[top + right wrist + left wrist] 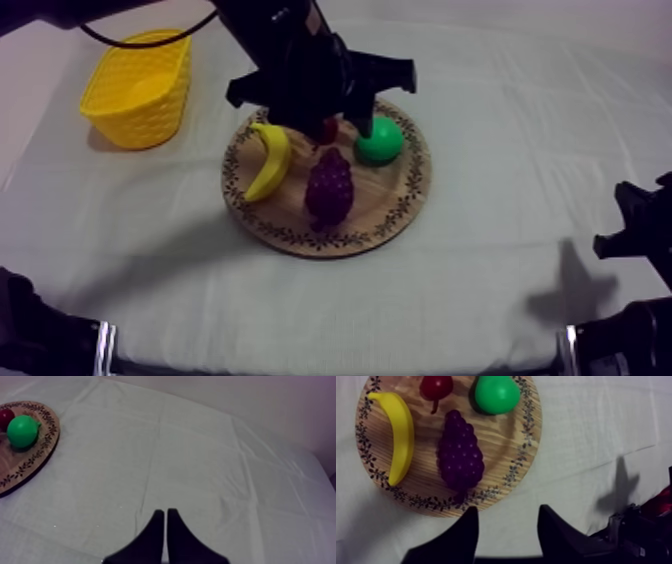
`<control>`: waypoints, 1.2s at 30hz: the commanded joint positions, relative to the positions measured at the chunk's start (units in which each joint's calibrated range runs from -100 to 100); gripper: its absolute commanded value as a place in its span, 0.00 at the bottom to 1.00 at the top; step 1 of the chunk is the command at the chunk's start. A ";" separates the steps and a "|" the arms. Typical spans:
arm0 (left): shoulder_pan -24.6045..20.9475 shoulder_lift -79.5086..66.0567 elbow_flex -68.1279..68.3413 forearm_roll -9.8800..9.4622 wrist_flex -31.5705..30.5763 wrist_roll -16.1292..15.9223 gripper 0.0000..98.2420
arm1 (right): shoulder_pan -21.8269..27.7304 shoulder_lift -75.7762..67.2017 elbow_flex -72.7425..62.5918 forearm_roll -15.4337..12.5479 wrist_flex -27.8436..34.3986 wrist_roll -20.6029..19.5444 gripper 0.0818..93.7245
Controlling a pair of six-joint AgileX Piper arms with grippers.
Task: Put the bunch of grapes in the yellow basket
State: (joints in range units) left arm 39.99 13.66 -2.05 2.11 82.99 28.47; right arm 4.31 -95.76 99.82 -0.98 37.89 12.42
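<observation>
Left gripper (pixel 507 510) hangs open and empty near the wooden board (pixel 529 441) bearing the bunch of grapes (pixel 460 456); right gripper (pixel 165 512) is closed on nothing.

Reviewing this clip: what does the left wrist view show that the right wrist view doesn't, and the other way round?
Left wrist view, not right wrist view: the banana and the bunch of grapes lying side by side on the wooden board, and the left gripper, open with nothing between its fingers.
Right wrist view, not left wrist view: the right gripper, shut on nothing, over bare cloth.
Both: the board's patterned rim, the pear and the small red fruit on it, and the cloth.
</observation>
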 commanded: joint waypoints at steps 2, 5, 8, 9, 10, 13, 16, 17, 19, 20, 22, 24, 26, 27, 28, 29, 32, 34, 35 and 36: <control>-0.08 0.54 0.55 0.10 -0.29 0.09 0.64 | -0.02 0.00 -0.04 0.03 0.02 0.01 0.00; -0.20 1.24 0.87 0.29 -0.68 -0.06 0.70 | -0.02 0.00 -0.04 0.03 0.02 0.01 0.00; -0.36 2.02 0.99 0.58 -0.91 -0.33 0.74 | -0.02 0.00 -0.04 0.03 0.02 0.01 0.00; -0.40 2.32 0.97 0.67 -0.95 -0.44 0.75 | -0.02 0.00 -0.04 0.03 0.02 0.01 0.00; -0.45 2.66 0.96 0.77 -0.98 -0.57 0.76 | -0.02 0.00 -0.04 0.03 0.02 0.01 0.00; -0.63 3.97 0.94 0.98 -1.10 -0.85 0.76 | -0.02 0.00 -0.04 0.03 0.02 0.01 0.00; -0.82 5.77 1.03 1.08 -1.56 -1.11 0.77 | -0.02 0.00 -0.04 0.03 0.02 0.01 0.00; -0.89 6.44 1.07 1.12 -1.75 -1.20 0.77 | -0.02 0.00 -0.04 0.03 0.02 0.01 0.00; -1.07 7.90 1.11 1.17 -2.06 -1.37 0.78 | -0.02 0.00 -0.04 0.03 0.02 0.01 0.00; -1.16 8.66 1.13 1.19 -2.21 -1.48 0.78 | -0.02 0.00 -0.04 0.03 0.02 0.01 0.00; -1.38 10.26 1.05 1.27 -2.66 -1.74 0.78 | -0.02 0.00 -0.04 0.03 0.02 0.01 0.00; -1.74 11.92 0.96 1.43 -3.12 -2.03 0.78 | -0.02 0.00 -0.04 0.03 0.02 0.01 0.00; -2.13 13.61 0.74 1.53 -3.45 -2.28 0.78 | -0.02 0.00 -0.04 0.03 0.02 0.01 0.00; -2.34 14.42 0.63 1.58 -3.60 -2.39 0.78 | -0.02 0.00 -0.04 0.03 0.02 0.01 0.00; -2.53 15.16 0.56 1.61 -3.78 -2.50 0.78 | -0.02 0.00 -0.04 0.03 0.02 0.01 0.00; -2.72 15.86 0.43 1.63 -3.98 -2.62 0.78 | -0.02 0.00 -0.04 0.03 0.02 0.01 0.00; -3.38 17.76 0.03 1.77 -4.55 -3.06 0.79 | -0.02 0.00 -0.04 0.03 0.02 0.01 0.00; -3.82 18.92 -0.29 1.92 -4.81 -3.37 0.79 | -0.02 0.00 -0.04 0.03 0.02 0.01 0.00; -4.02 19.48 -0.49 1.98 -4.89 -3.50 0.79 | -0.02 0.00 -0.04 0.03 0.02 0.01 0.00; -4.20 20.04 -0.70 2.03 -4.95 -3.63 0.79 | -0.02 0.00 -0.04 0.03 0.02 0.01 0.00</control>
State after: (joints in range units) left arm 35.91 33.15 -2.58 4.08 78.02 24.94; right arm 4.31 -95.76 99.82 -0.98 37.89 12.42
